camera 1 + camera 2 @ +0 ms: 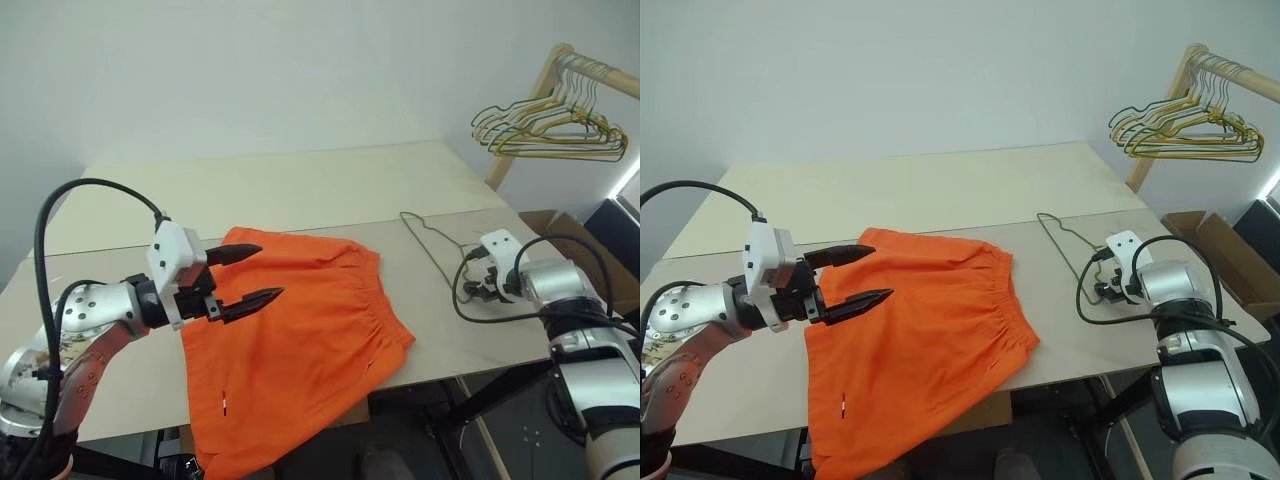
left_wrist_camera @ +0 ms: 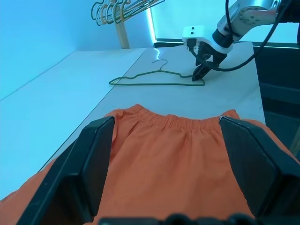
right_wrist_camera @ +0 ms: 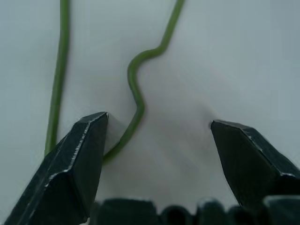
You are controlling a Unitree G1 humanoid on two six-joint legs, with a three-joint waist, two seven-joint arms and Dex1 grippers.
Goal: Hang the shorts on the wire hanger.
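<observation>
The orange shorts (image 1: 300, 340) lie spread on the table (image 1: 300, 190), with one leg drooping over the front edge. My left gripper (image 1: 268, 272) hovers open well above their left part, nothing between its black fingers (image 2: 93, 164). The thin wire hanger (image 1: 432, 243) lies flat on the table to the right of the shorts, its hook (image 1: 405, 215) pointing away from them. My right gripper (image 2: 204, 70) is lowered onto the hanger's near end. It is open, and a bent stretch of the wire (image 3: 136, 93) lies on the table between its fingertips, close to one finger (image 3: 79, 154).
A bunch of wire hangers (image 1: 550, 130) hangs from a wooden rail (image 1: 600, 70) at the back right. A cardboard box (image 1: 575, 235) stands beyond the table's right edge. Black cables loop around both wrists.
</observation>
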